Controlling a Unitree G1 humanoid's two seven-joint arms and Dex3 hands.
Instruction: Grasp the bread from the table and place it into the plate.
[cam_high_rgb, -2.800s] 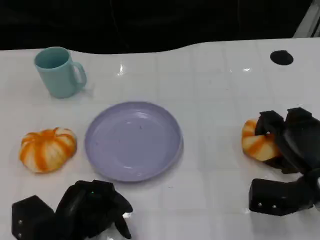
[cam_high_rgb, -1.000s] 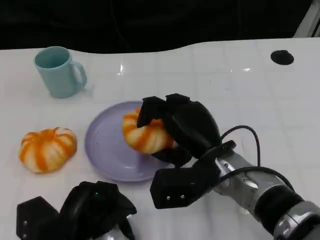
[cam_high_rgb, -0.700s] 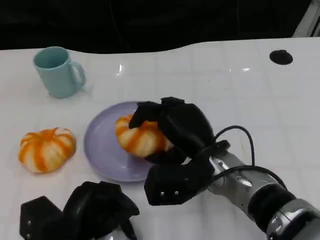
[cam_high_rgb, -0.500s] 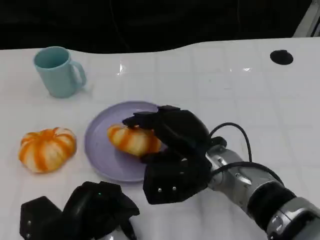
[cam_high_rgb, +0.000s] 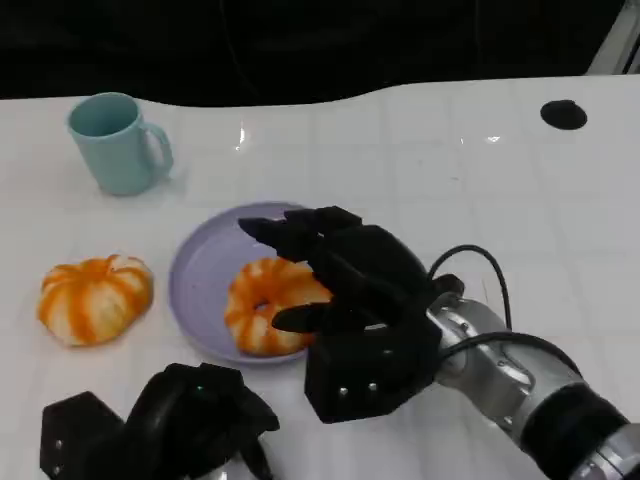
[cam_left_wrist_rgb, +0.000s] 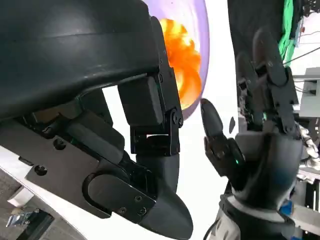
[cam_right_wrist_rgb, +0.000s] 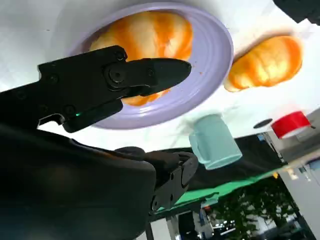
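Observation:
An orange-and-white striped bread lies in the lilac plate at mid table. My right hand hovers just right of and above it with fingers spread and nothing in them. In the right wrist view a finger reaches over the bread in the plate without touching it. A second striped bread sits on the table left of the plate. My left hand stays at the near left edge with fingers curled in, holding nothing.
A teal mug stands at the back left. A black round spot marks the table's far right. The left wrist view shows the bread in the plate and my right hand beyond it.
My right hand carried the bread from the table's right side over the plate, lowered it, and let go; the bread now lies in the plate and the fingers have spread apart.

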